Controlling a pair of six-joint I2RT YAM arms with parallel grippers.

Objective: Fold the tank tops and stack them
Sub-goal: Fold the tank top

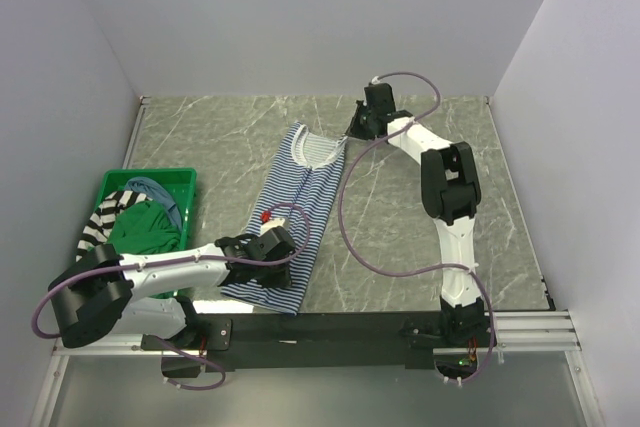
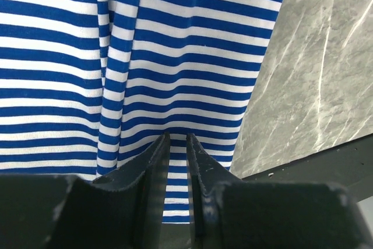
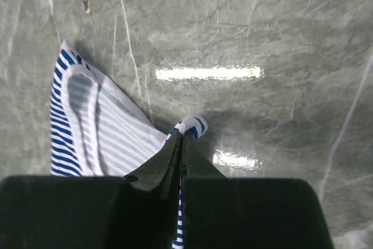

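Note:
The thin navy-white striped tank top (image 1: 300, 197) lies lengthwise on the marble table, neck end far and hem near. My right gripper (image 1: 357, 129) is shut on its far right strap (image 3: 195, 123), whose tip pokes out past the fingertips (image 3: 185, 131). My left gripper (image 1: 272, 244) sits low over the near part of this top (image 2: 175, 56). Its jaws (image 2: 178, 137) stand a narrow gap apart, and flat stripes show through the gap. A plain green top (image 1: 145, 227), a bold black-white striped top (image 1: 105, 217) and a dusty blue one (image 1: 160, 192) lie bunched in the bin.
A rigid green plastic bin (image 1: 150, 176) stands at the left of the table. Grey marble table surface (image 1: 420, 227) shows right of the top. A black rail (image 1: 350, 332) runs along the near edge and pale walls close in three sides.

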